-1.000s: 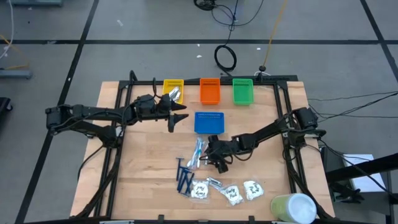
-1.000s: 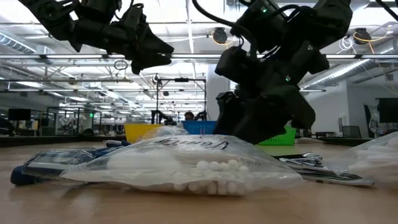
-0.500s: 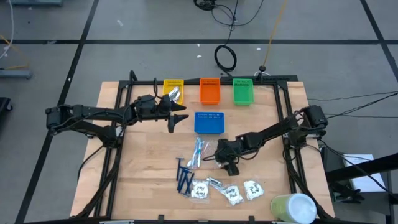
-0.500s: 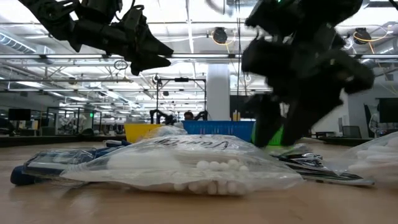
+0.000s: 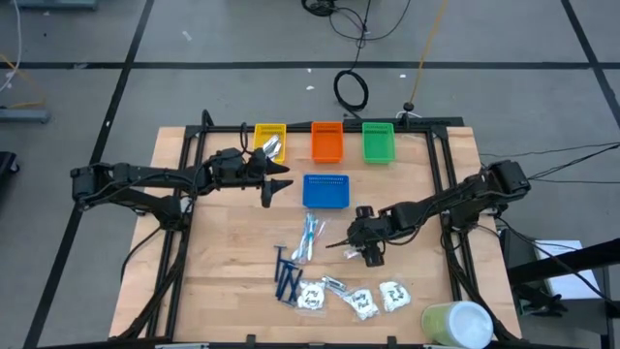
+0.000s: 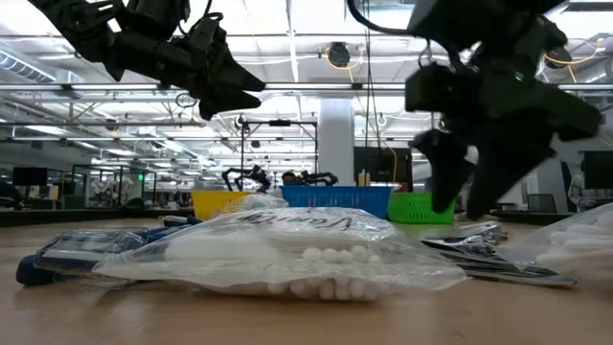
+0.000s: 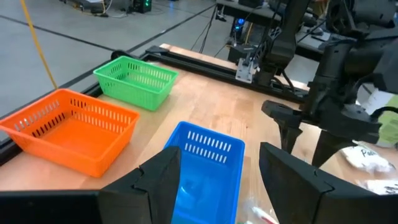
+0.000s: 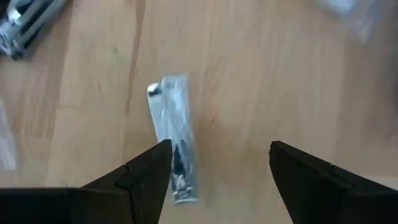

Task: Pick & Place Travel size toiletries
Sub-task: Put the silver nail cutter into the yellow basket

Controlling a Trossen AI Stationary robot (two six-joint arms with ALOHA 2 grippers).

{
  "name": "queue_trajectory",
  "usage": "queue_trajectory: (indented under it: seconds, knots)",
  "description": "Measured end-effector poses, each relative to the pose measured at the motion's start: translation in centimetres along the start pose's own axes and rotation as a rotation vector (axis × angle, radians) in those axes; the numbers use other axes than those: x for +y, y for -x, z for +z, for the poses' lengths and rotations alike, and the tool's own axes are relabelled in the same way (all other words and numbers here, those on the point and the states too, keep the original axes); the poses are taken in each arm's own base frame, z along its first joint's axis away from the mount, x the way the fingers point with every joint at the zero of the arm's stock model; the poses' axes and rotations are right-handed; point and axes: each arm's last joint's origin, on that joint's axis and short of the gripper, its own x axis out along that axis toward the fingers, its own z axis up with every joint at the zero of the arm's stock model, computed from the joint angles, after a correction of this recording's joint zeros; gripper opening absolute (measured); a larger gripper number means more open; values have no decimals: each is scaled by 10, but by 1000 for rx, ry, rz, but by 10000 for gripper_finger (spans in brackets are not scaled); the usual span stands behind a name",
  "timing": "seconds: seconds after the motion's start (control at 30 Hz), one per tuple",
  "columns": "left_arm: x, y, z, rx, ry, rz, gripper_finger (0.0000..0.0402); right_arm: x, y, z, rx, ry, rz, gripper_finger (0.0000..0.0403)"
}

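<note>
I see a wooden table [image 5: 232, 252]; along its far edge stand a yellow tray [image 5: 270, 136], an orange tray [image 5: 327, 142] and a green tray [image 5: 378, 142]; a blue tray [image 5: 326, 191] sits just nearer; near the front lie sticks [image 5: 308, 236], razors [image 5: 286, 276], packets [image 5: 335, 285] and sachets [image 5: 393, 295]; a cylinder [image 5: 457, 324] rests at the front right corner.

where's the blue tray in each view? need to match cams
High: blue tray, table centre, below the orange tray.
Low: blue tray, a strip in the far middle, between the yellow tray and green tray.
Left wrist, bottom centre, between that arm's fingers.
Right wrist: not in view.
Shared landmark: green tray.
</note>
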Motion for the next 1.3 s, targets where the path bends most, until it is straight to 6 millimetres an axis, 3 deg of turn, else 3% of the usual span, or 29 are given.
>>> queue_trajectory:
  seconds: [0.13, 0.37, 0.5, 0.73, 0.87, 1.07, 1.3]
  knots:
    - [0, 0, 0, 1, 0, 1, 214, 5, -12, -21, 15, -12, 9, 256]
    - [0, 0, 0, 2, 1, 1, 214, 10, -21, -38, -40, -57, 4, 236]
    - [0, 0, 0, 1, 1, 2, 214, 10, -22, -42, -26, -59, 1, 184]
    - [0, 0, 0, 1, 3, 7, 214, 10, -23, -44, -19, -46, 0, 44]
    - [0, 0, 0, 1, 3, 7, 214, 9, -23, -43, -27, -38, 3, 43]
    - [0, 0, 0, 1, 2, 7, 214, 10, -7, -33, -165, 6, 24, 43]
    - [0, 0, 0, 0, 2, 7, 214, 2, 38, 0, -559, 135, -2, 43]
